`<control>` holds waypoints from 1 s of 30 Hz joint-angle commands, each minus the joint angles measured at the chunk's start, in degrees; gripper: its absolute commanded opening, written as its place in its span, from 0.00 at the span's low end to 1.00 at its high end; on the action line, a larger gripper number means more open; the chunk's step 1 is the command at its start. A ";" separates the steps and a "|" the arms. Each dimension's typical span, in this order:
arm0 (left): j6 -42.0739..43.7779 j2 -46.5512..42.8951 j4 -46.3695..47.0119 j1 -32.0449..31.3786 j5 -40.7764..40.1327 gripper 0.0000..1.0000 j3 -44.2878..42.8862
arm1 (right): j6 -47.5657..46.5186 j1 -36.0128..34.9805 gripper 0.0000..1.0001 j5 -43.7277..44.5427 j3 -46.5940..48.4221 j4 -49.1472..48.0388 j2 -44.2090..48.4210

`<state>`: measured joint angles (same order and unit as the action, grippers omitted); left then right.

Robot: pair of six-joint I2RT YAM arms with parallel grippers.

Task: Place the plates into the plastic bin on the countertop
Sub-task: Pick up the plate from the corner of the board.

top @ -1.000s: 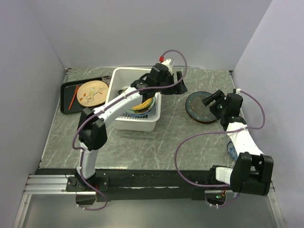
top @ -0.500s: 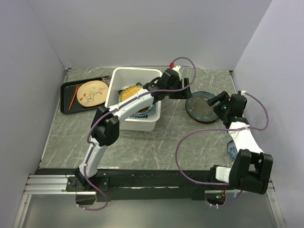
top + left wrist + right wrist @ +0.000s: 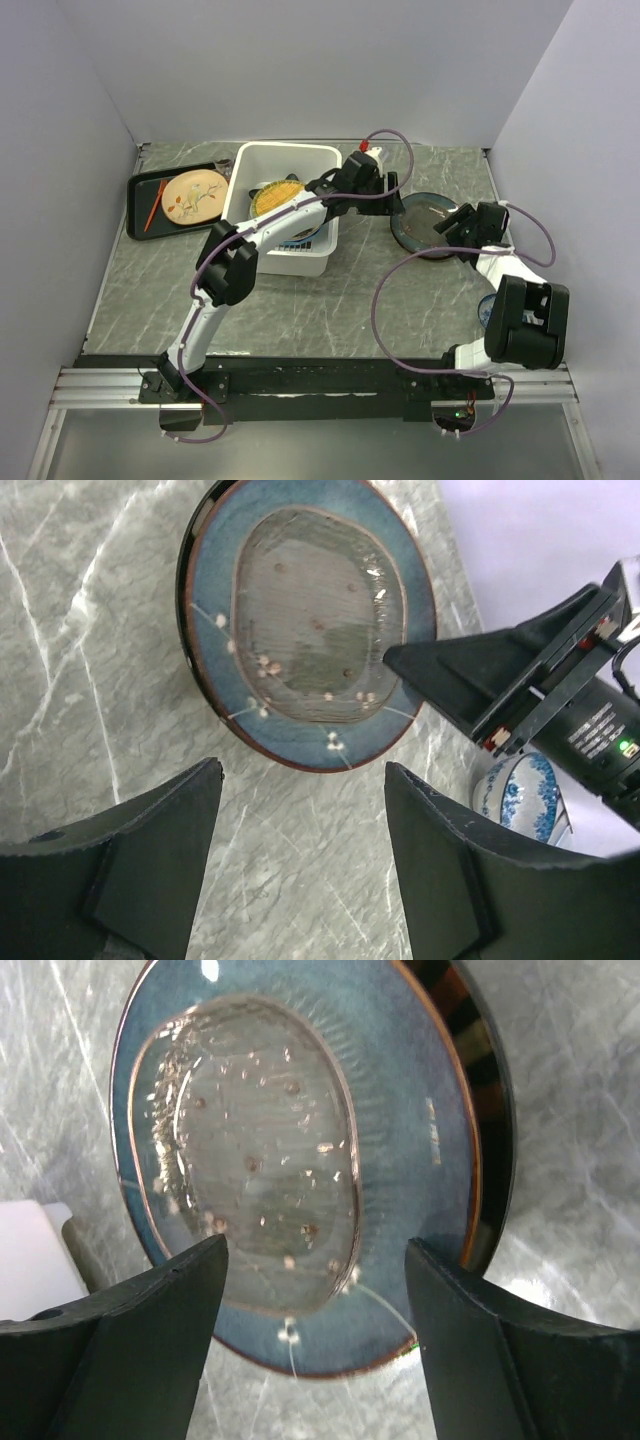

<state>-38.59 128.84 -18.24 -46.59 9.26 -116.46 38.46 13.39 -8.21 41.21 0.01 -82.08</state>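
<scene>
The large dark teal plate (image 3: 422, 226) lies flat on the countertop (image 3: 330, 300), right of the white plastic bin (image 3: 244, 175). My left gripper (image 3: 386, 195) is open and empty, hovering beside the plate's near edge (image 3: 300, 630); its fingers (image 3: 150, 870) show bare stone between them. My right gripper (image 3: 453, 222) is open over the plate's other side (image 3: 300, 1150), jaws on either side of its rim, touching nothing; it also shows in the left wrist view (image 3: 520, 675). A yellow woven-look plate (image 3: 276, 195) lies in the bin on other plates.
A black tray (image 3: 140, 190) at the back left holds a tan flowered plate (image 3: 193, 196) and an orange stick (image 3: 152, 205). A blue-and-white dish (image 3: 522, 792) sits on the countertop by the right arm (image 3: 487, 312). Grey walls enclose the area.
My left gripper has moved down towards the dark teal plate. My right gripper has swung in lower over the plate's right side.
</scene>
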 commanded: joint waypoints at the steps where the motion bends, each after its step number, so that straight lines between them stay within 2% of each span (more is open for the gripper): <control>1: 0.44 -3.50 2.24 -0.26 1.20 0.70 0.27 | -0.40 0.41 0.75 0.74 0.62 -2.91 -2.73; 11: 0.88 -4.47 2.51 -0.26 0.94 0.70 2.03 | -0.05 0.41 0.68 0.65 0.27 -4.58 -3.96; 18: 1.15 -5.96 2.51 -0.17 0.68 0.69 3.17 | 0.39 0.32 0.49 0.21 0.62 -5.11 -5.98; 20: 1.32 -6.23 2.42 -0.17 0.33 0.69 3.52 | 0.39 0.32 0.47 -0.05 0.54 -5.63 -6.33; 25: 1.32 -6.75 2.51 -0.08 -0.03 0.69 4.23 | 0.57 0.32 0.27 -0.67 0.62 -5.99 -6.86; 30: 1.15 -7.28 2.86 0.09 -0.12 0.69 5.37 | 0.57 0.32 0.15 -0.93 0.01 -6.16 -5.81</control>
<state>-38.30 125.45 -17.34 -46.59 9.21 -111.92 39.29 13.41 -9.32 41.19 -5.13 -88.33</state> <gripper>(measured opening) 0.687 0.190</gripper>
